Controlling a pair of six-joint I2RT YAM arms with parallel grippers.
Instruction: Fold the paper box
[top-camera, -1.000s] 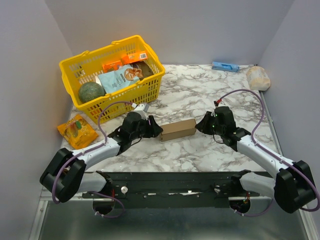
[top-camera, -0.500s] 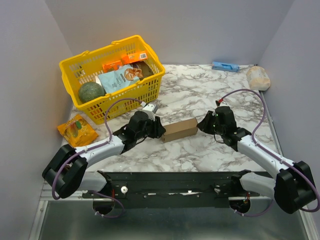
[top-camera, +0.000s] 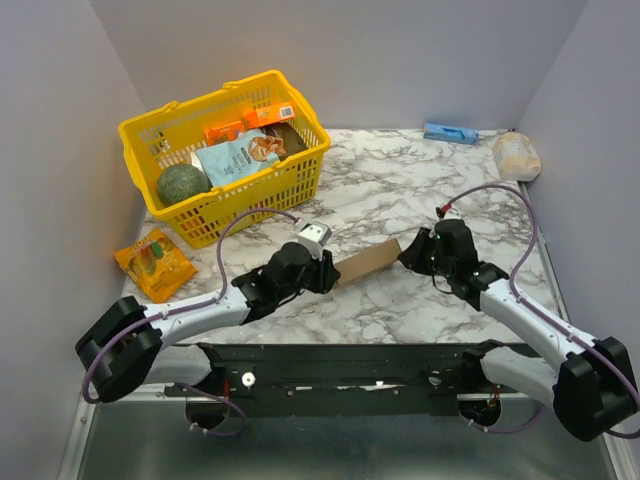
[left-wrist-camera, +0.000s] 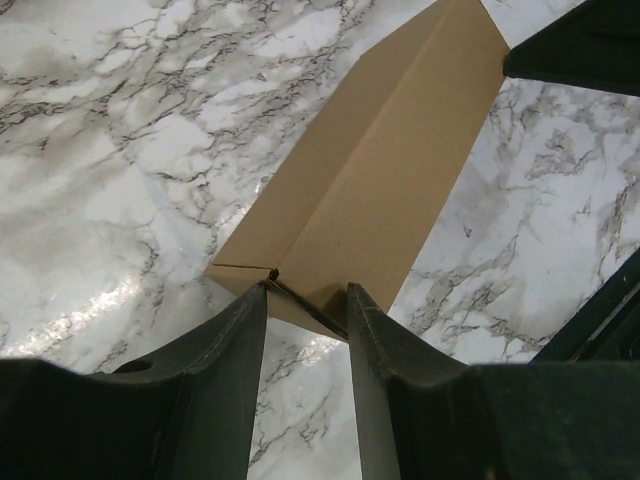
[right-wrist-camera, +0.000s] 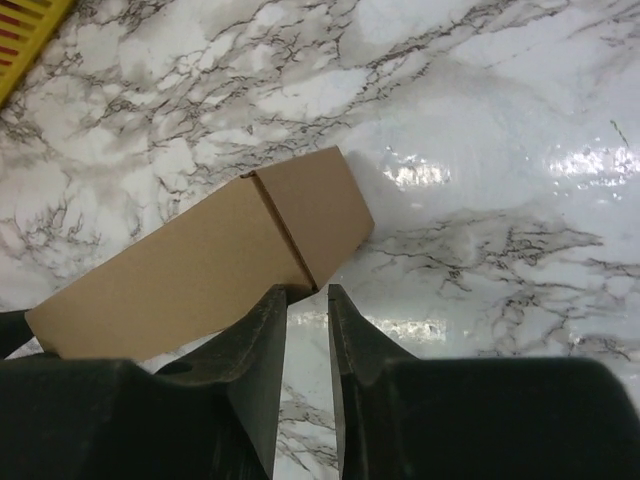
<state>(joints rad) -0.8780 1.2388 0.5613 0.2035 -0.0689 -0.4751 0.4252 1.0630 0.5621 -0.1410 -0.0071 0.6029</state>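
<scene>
The paper box (top-camera: 368, 260), a plain brown closed carton, lies slanted between my two grippers in the middle of the marble table, its right end farther back. In the left wrist view the paper box (left-wrist-camera: 380, 170) shows a ridge running away up-right. My left gripper (top-camera: 328, 272) (left-wrist-camera: 307, 300) is shut on its near end, a fingertip on either side of the end corner. At the other end my right gripper (top-camera: 407, 250) (right-wrist-camera: 306, 292) stands nearly closed, pinching the lower corner of the paper box (right-wrist-camera: 200, 260).
A yellow basket (top-camera: 250, 205) holding groceries stands at the back left; its corner (right-wrist-camera: 25, 30) shows in the right wrist view. An orange packet (top-camera: 153, 262) lies left of the arms. A small blue box (top-camera: 449, 132) and a pale wrapped item (top-camera: 516, 155) sit at the back right.
My left arm has moved right and a little toward me, and its jaws have narrowed onto the box's end. The box has turned, so it now slants and looks thinner from above. The right gripper shifted slightly.
</scene>
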